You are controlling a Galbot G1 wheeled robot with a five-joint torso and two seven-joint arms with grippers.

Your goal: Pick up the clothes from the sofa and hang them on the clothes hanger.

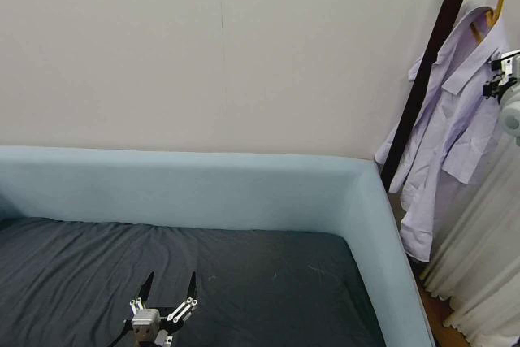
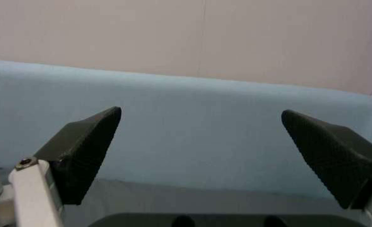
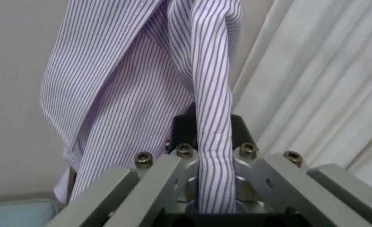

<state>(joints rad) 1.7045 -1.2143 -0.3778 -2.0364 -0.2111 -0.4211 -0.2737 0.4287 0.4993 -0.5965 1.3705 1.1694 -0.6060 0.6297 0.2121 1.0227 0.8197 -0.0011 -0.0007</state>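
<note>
Over on the robot's right, the shirt hangs on a yellow hanger hooked high on a dark rack. It's squeezed between the wall and a pale curtain. The shirt is thin lilac-striped cotton by the look of it, so probably light, floppy and happy to slide off a shoulder if tugged. A bunched fold or the collar looks like the safest place to hold it, not a loose sleeve.

The right end effector is up at the shirt's edge. From the wrist view, its fingers are pressed together on a rolled fold of the striped fabric that runs straight down between them.

No bins or baskets here; the rack does the holding, with just that one shirt on it.

The left end effector hovers low over the dark seat of the light-blue sofa, fingers spread wide with nothing between them.
</note>
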